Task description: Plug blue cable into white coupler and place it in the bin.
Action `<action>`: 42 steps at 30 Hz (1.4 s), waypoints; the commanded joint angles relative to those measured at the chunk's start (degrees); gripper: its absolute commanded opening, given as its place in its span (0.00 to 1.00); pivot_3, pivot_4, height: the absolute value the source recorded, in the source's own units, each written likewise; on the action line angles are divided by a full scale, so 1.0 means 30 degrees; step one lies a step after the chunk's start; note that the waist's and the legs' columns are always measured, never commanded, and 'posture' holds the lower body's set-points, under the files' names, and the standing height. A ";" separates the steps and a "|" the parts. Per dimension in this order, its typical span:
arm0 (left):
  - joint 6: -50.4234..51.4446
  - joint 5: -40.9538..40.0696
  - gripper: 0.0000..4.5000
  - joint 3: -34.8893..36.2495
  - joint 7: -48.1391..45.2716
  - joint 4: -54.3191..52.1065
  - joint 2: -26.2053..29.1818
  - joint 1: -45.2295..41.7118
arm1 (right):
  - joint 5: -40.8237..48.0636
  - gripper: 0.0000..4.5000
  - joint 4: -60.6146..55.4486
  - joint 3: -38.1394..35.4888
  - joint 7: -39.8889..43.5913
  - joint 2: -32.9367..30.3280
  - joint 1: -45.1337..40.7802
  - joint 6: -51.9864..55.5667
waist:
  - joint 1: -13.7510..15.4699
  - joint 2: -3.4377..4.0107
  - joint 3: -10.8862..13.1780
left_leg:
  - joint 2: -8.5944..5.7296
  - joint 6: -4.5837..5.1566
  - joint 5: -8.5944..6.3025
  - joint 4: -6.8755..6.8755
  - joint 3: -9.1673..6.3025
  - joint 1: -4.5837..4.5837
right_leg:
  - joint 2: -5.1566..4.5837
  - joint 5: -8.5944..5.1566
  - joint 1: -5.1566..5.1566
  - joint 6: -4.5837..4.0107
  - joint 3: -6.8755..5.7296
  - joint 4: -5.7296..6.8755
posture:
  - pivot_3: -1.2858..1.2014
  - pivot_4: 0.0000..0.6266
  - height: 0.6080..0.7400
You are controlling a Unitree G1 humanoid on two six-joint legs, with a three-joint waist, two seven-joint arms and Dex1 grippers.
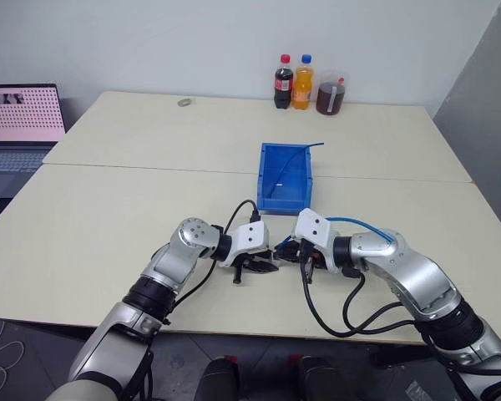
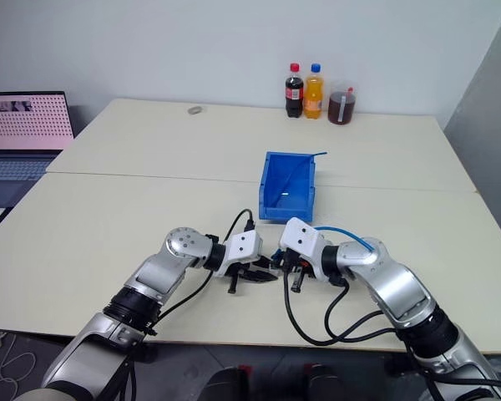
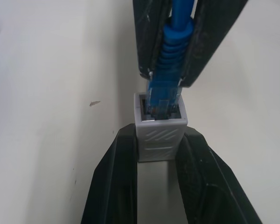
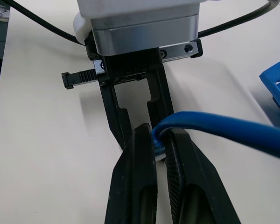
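My left end effector [image 1: 265, 268] and right end effector [image 1: 294, 251] meet over the worktop [image 1: 108, 217], the white coupler [image 3: 160, 129] between them with the blue cable [image 3: 170, 70] in its socket. The bin [image 1: 285, 177] sits just behind; two bottles [image 1: 304, 83] and a jug stand at the far edge, a laptop [image 1: 17, 125] far left.

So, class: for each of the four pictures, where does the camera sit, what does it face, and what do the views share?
Left eye: head, looking down over table; both arms, bin.
Right eye: same scene, slightly shifted.
Left wrist: along left tool gripping coupler; right tool pushes cable in.
Right wrist: along right tool clamping cable; left tool opposite.
Shared: all show the plug meeting the coupler.
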 commanded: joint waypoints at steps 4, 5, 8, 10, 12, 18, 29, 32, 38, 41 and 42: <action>-0.0099 0.0193 0.18 -0.0492 -0.0177 0.0000 -0.0224 0.0013 | 0.0367 0.00 0.0694 0.1107 0.0269 0.0892 0.0662 0.1483 | -0.0008 0.0001 -0.0001 | 0.0002 0.0000 0.0000 0.0000 -0.0004 0.0000 | 0.0001 0.0000 0.0000 0.0000 -0.0005 0.0001 | 0.52 0.24 1.00; -0.0093 0.0192 0.18 -0.0497 -0.0172 0.0000 -0.0248 0.0010 | 0.0304 0.00 0.0838 0.1243 0.0284 0.1031 0.0643 0.1569 | -0.0013 0.0001 -0.0001 | 0.0001 0.0000 0.0000 0.0000 -0.0003 0.0000 | 0.0000 0.0000 0.0000 0.0000 -0.0004 0.0002 | 0.52 0.24 1.00; -0.0052 0.0178 0.18 -0.0521 -0.0163 -0.0008 -0.0354 -0.0018 | -0.0132 0.00 0.2222 0.1938 0.0449 0.1404 0.0527 0.1724 | -0.0029 -0.0003 -0.0021 | 0.0004 0.0001 0.0000 -0.0002 -0.0004 0.0012 | 0.0005 0.0000 0.0004 -0.0001 -0.0004 0.0005 | 0.52 0.24 1.00; -0.0044 0.0191 0.18 -0.0510 -0.0138 -0.0010 -0.0380 -0.0017 | -0.0346 0.00 0.2563 0.1965 0.0561 0.1358 0.0539 0.1523 | -0.0052 -0.0009 -0.0041 | 0.0013 0.0001 0.0000 -0.0003 -0.0003 0.0051 | 0.0014 0.0000 0.0037 -0.0002 0.0001 0.0006 | 0.52 0.24 1.00; -0.0094 0.0214 0.18 -0.0461 -0.0064 -0.0023 -0.0353 0.0036 | -0.0459 0.00 0.2529 0.1691 0.0518 0.1282 0.0526 0.1276 | -0.0054 -0.0021 -0.0055 | 0.0014 0.0001 -0.0001 -0.0007 -0.0002 0.0108 | 0.0014 -0.0005 0.0087 -0.0009 0.0001 0.0006 | 0.52 0.24 1.00; -0.0229 0.0080 0.26 0.0385 0.1147 0.0241 -0.0339 0.0368 | -0.0330 0.00 0.1143 0.0005 -0.0062 0.0994 0.0487 0.0842 | -0.0016 -0.0018 -0.0056 | 0.0012 0.0001 -0.0002 -0.0008 0.0003 0.0148 | 0.0008 -0.0009 0.0132 -0.0015 0.0006 0.0005 | 0.52 0.24 1.00; 0.0898 -0.2762 0.79 0.2815 0.1201 -0.2366 0.0273 0.1663 | 0.1651 0.00 -0.1641 -0.3211 -0.0947 0.1140 0.0019 0.2512 | 0.0001 -0.0010 0.0015 | 0.0012 0.0000 0.0000 -0.0006 -0.0004 -0.0028 | 0.0007 -0.0005 -0.0035 -0.0014 0.0000 0.0015 | 0.52 0.24 1.00; 0.1750 -0.3418 0.90 0.4421 0.2829 -0.3784 0.0539 0.2144 | 0.2941 0.00 -0.2010 -0.5240 -0.1597 0.1734 -0.0922 0.3670 | -0.0014 -0.0001 0.0081 | 0.0012 -0.0001 -0.0001 -0.0007 -0.0006 -0.0036 | 0.0005 -0.0005 -0.0036 -0.0015 -0.0001 0.0010 | 0.52 0.24 1.00; 0.4268 -0.4655 1.00 0.7133 0.5246 -0.6452 0.1259 0.3024 | 0.4019 0.00 0.1995 -0.8676 -0.3477 0.3232 -0.5202 0.3979 | -0.0077 0.0012 0.0129 | 0.0016 -0.0001 0.0000 -0.0002 -0.0018 -0.0030 | 0.0005 -0.0003 -0.0035 -0.0011 -0.0017 0.0031 | 0.52 0.24 1.00; 0.4852 -0.5036 1.00 0.7647 0.5782 -0.6800 0.1463 0.3111 | 0.3171 0.00 0.6214 -0.8559 -0.3714 0.3677 -0.7443 0.2248 | -0.0073 0.0021 0.0136 | 0.0017 -0.0001 -0.0001 -0.0002 -0.0017 -0.0027 | 0.0000 -0.0002 -0.0030 -0.0017 -0.0027 0.0020 | 0.52 0.24 1.00; 0.4845 -0.5060 1.00 0.7710 0.5918 -0.6703 0.1504 0.3053 | 0.2733 0.00 0.8094 -0.8416 -0.3834 0.3915 -0.8249 0.1336 | -0.0058 0.0025 0.0141 | 0.0010 0.0000 0.0000 -0.0010 -0.0005 -0.0027 | -0.0003 0.0002 -0.0036 -0.0021 -0.0018 0.0015 | 0.52 0.24 1.00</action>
